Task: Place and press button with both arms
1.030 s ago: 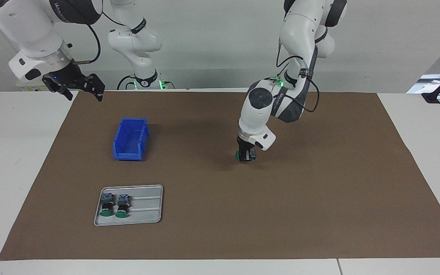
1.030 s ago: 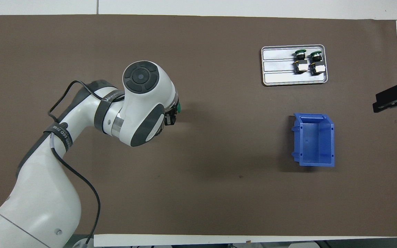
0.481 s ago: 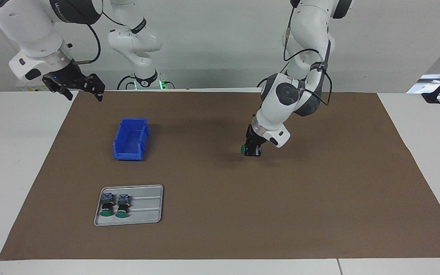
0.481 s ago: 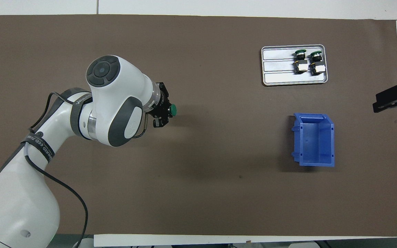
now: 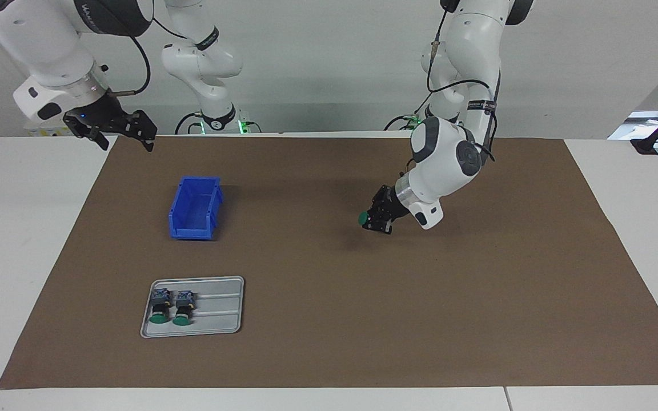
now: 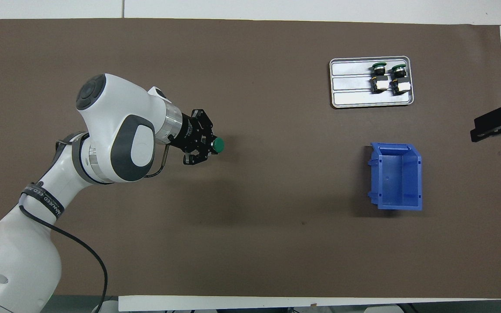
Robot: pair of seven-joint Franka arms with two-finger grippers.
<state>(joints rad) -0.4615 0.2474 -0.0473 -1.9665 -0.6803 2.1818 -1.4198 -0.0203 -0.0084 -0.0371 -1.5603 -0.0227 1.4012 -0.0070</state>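
My left gripper (image 5: 374, 221) (image 6: 208, 147) hangs tilted, low over the middle of the brown mat, shut on a button (image 5: 364, 217) (image 6: 218, 144). The button's green cap points sideways toward the right arm's end of the table. Its body is mostly hidden between the fingers. Two more buttons (image 5: 159, 308) (image 5: 182, 307) lie side by side in a grey metal tray (image 5: 220, 311) (image 6: 350, 82). My right gripper (image 5: 120, 131) (image 6: 494, 126) waits open in the air over the mat's edge at the right arm's end, holding nothing.
A blue open bin (image 5: 192, 233) (image 6: 396, 204) stands on the mat, nearer to the robots than the tray. White table surface borders the mat on both ends.
The left arm's wrist has swung out toward its own end and tilted the gripper, so the held button's cap now shows. The button stayed over nearly the same spot. The right arm has not moved.
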